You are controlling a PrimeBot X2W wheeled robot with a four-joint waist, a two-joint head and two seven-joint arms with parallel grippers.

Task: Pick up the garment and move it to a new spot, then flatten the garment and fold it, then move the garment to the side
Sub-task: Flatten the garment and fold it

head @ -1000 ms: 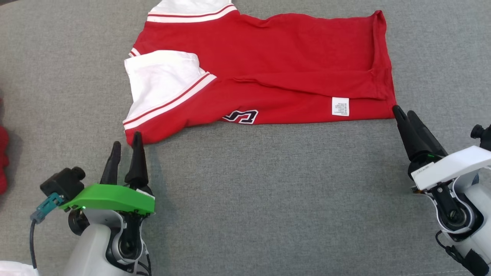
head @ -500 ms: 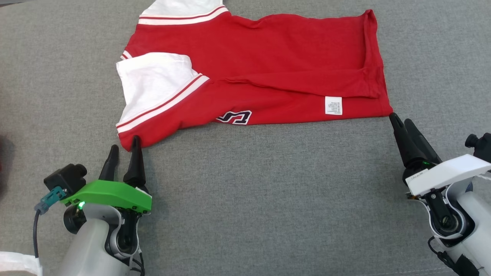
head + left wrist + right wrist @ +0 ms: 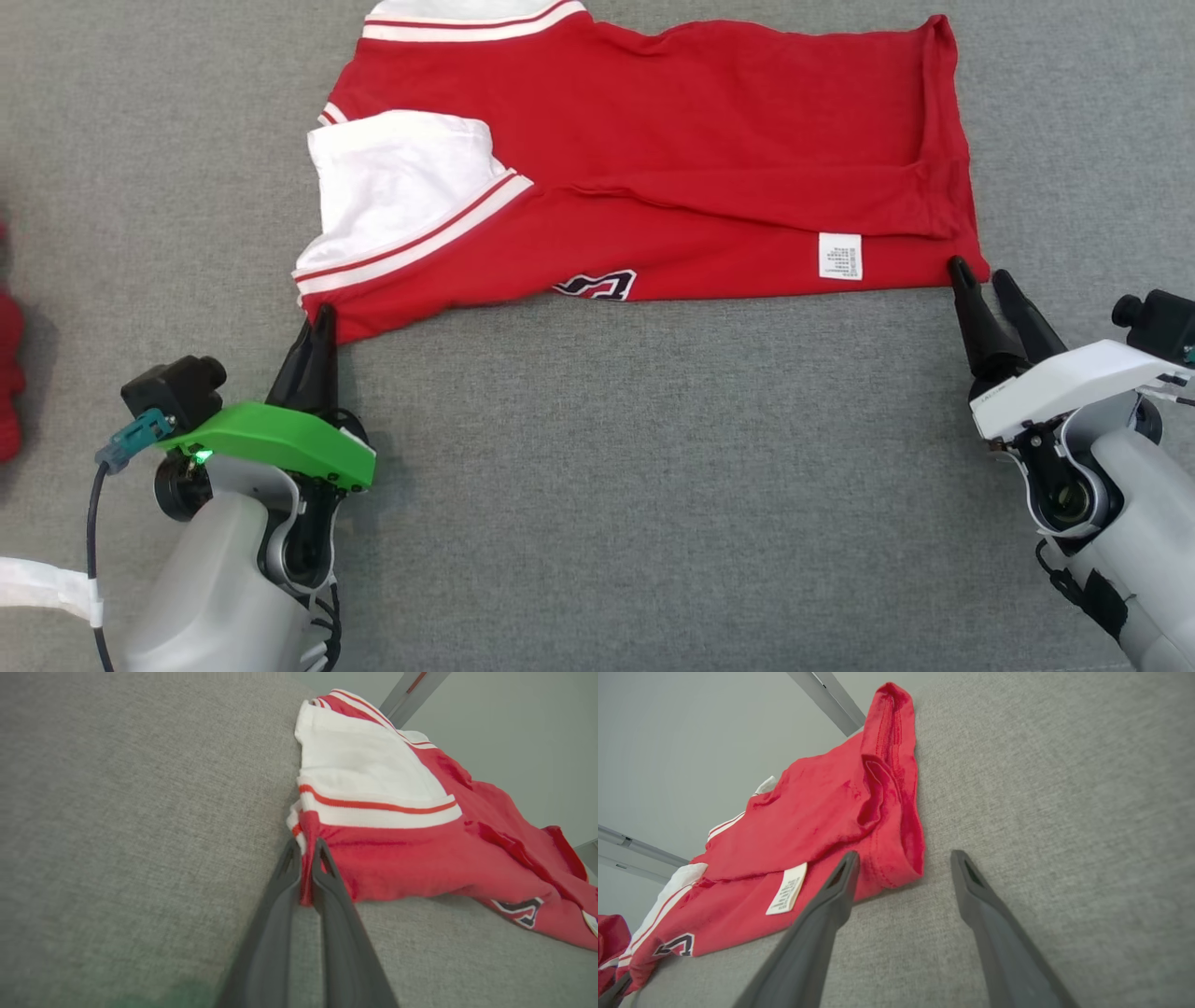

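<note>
Your left end effector has its two fingers pinched together on the garment, with a fold of red cloth caught between the tips at the corner nearest it. Your right end effector stands with its fingers spread wide, and the hem corner lies just ahead of and between the tips; you cannot tell whether they touch it. The rest of the garment stretches forward from both end effectors and spans the gap between them. It is a red shirt lying mostly flat, with one side folded over, a white sleeve edged in red stripes just ahead of the left end effector, and a white label close to the right one. Behind and between both end effectors the grey table lies bare. Some red cloth sits well out to the left end effector's outer side.
</note>
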